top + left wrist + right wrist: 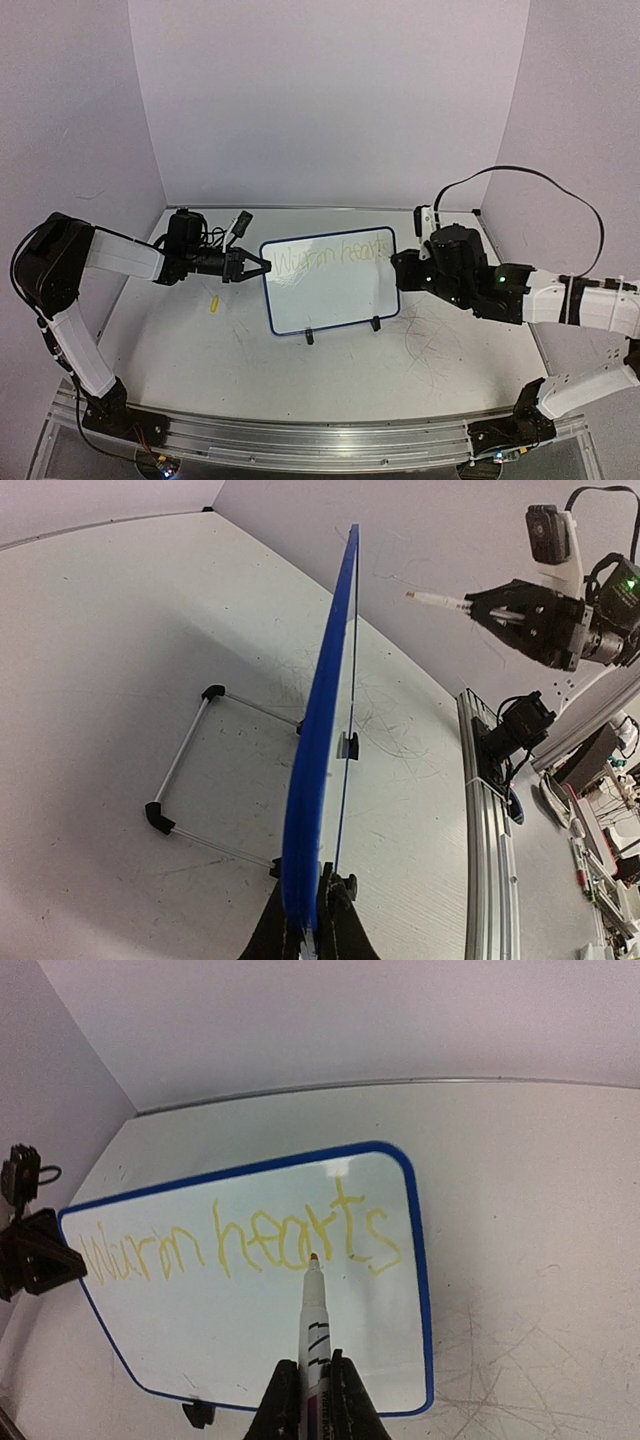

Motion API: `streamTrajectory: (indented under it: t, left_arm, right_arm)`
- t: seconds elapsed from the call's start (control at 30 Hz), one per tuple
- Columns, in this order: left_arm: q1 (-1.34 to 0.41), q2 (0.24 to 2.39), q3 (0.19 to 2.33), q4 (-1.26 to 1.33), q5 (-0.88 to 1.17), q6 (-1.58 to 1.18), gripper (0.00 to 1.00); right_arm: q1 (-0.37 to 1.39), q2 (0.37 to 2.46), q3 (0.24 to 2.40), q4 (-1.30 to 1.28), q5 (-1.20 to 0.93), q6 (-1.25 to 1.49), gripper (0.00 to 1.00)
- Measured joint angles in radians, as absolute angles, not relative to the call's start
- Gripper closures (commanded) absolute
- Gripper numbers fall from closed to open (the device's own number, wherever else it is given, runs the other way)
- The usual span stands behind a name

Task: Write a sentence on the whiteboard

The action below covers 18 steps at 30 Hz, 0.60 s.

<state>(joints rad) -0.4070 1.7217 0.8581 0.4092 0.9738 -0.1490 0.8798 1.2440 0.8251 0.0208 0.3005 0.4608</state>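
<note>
The whiteboard (330,300) stands upright on two black feet at the table's middle. My left gripper (258,266) is shut on its blue left edge, which the left wrist view shows edge-on (318,740) between my fingertips. The sentence (250,1245) reads "Warm hearts" in yellow, one line across the top of the board (250,1340). My right gripper (312,1385) is shut on a white marker (313,1310), tip pointing at the board below "hearts". In the left wrist view the marker (436,601) is held a little off the board's face.
A small yellow cap (213,303) lies on the table left of the board, below my left gripper. The board's wire stand legs (190,770) reach out behind it. Grey scratch marks cover the tabletop (440,350) at the right. Walls close the back and sides.
</note>
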Motion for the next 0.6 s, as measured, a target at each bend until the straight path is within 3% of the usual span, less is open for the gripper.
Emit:
streamTrajectory:
  t: [0.6]
  left_arm:
    - [-0.419,1.709,0.858,0.400,0.939,-0.156,1.00]
  right_arm:
    - [1.063,1.577,1.049,0.043,0.155,0.399,1.00]
